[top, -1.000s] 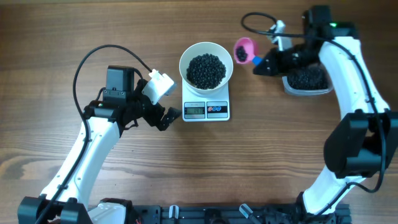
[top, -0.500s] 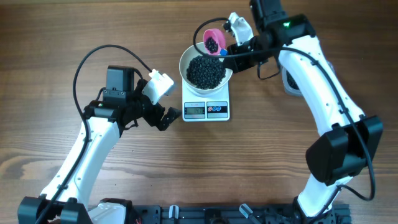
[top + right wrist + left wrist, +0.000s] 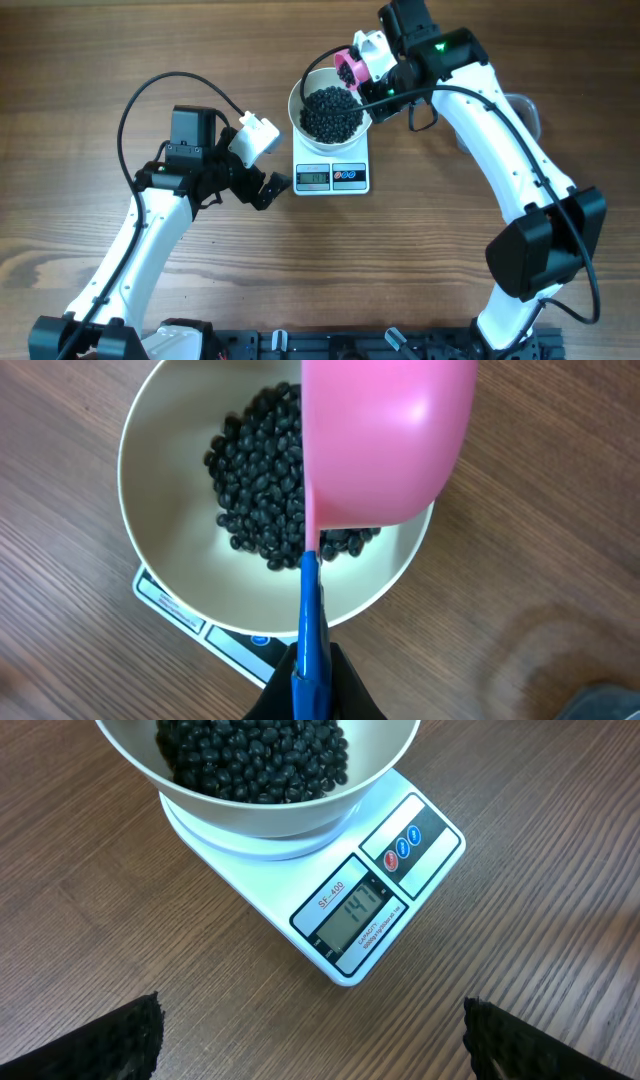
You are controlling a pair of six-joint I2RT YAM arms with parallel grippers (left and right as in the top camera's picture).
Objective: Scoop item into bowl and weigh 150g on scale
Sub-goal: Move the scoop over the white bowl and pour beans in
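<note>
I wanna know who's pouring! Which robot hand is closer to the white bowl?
The right gripper: it holds the pink scoop tipped over the rim of the bowl. The left gripper is open beside the scale, apart from the bowl.

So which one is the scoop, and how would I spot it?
Find the white scale at centre; the white bowl of black beans sits on it. Tilted over that bowl, in the right gripper, is the scoop: the only pink thing here, with a thin blue handle.
</note>
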